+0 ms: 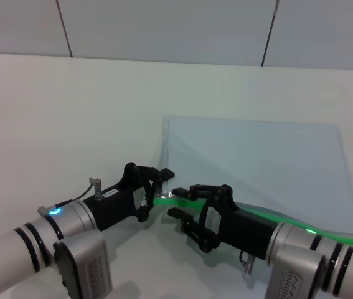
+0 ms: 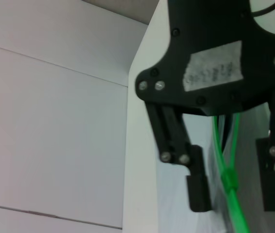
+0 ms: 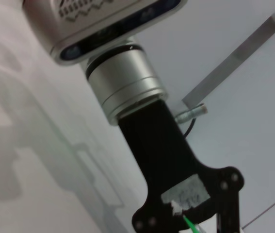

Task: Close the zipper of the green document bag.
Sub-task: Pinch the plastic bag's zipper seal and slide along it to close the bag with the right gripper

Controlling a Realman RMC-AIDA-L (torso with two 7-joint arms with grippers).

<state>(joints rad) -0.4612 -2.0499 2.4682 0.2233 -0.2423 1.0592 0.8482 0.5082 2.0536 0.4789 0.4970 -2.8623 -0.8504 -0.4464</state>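
The green document bag (image 1: 257, 162) lies flat on the white table, pale blue and translucent. Its zipper (image 1: 288, 222), a bright green strip, runs along the near edge and passes behind my right arm. In the left wrist view my right gripper is open, one finger (image 2: 198, 192) on each side of the zipper (image 2: 218, 145), and the small green slider (image 2: 229, 179) sits in the gap. From the head view, my left gripper (image 1: 157, 192) is at the zipper's left end. My right gripper (image 1: 178, 202) meets the same end from the right, just beside the left one.
The white table (image 1: 70, 124) spreads to the left and behind the bag, ending at a pale panelled wall (image 1: 176, 25). The right wrist view shows only my left arm's silver wrist (image 3: 127, 87) and black gripper body (image 3: 176, 179).
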